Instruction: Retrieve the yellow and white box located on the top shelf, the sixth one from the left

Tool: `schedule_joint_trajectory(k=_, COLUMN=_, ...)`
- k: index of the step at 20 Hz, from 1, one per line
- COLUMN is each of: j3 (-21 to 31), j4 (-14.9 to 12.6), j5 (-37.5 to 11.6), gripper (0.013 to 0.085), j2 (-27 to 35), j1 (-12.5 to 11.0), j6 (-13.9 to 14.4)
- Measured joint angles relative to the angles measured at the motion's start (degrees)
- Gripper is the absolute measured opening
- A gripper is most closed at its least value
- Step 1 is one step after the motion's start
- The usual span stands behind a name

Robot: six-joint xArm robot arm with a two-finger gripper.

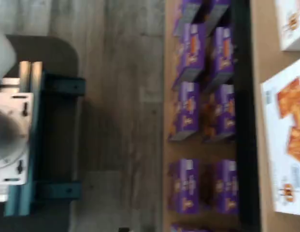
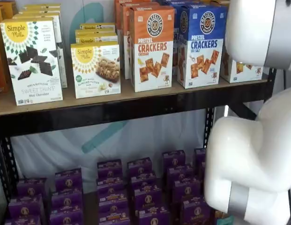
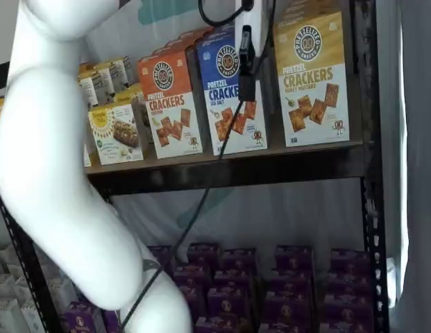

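Note:
The yellow and white box point(image 3: 312, 80) stands upright at the right end of the top shelf point(image 3: 271, 166), its yellow upper part bearing a round dark logo. In a shelf view only its white lower corner point(image 2: 241, 70) shows beside the white arm, on the shelf board point(image 2: 136, 105). My gripper point(image 3: 246, 90) hangs from the upper edge in front of the blue carton, left of that box and apart from it. Its black fingers show side-on, holding nothing and standing open. A cable trails down from it.
An orange cracker carton point(image 3: 170, 104) and a blue one point(image 3: 225, 90) stand left of the target. Simple Mills boxes point(image 2: 33, 58) fill the shelf's left. Purple boxes point(image 2: 136, 192) crowd the lower level. The white arm point(image 2: 253, 154) blocks the right side. The wrist view shows the teal-bracketed mount point(image 1: 43, 145).

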Motion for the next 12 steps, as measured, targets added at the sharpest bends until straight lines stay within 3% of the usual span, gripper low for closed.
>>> schedule_joint_trajectory(k=3, j3=0.2, j4=6.1, j5=-2.7, gripper=0.085, j2=-0.9, j1=-3.8, j6=-1.2)
schedule_joint_trajectory(k=8, j3=3.7, j4=18.7, j5=-9.7, gripper=0.085, j2=-3.5, j1=-9.7, j6=-2.6)
schedule_joint_trajectory(k=10, j3=5.3, j4=21.1, j5=-12.7, gripper=0.085, j2=-4.6, j1=-10.3, j6=-3.2)
schedule_joint_trajectory(k=12, j3=5.8, j4=21.8, j5=-14.4, gripper=0.085, j2=-5.0, j1=-10.3, j6=-3.5)
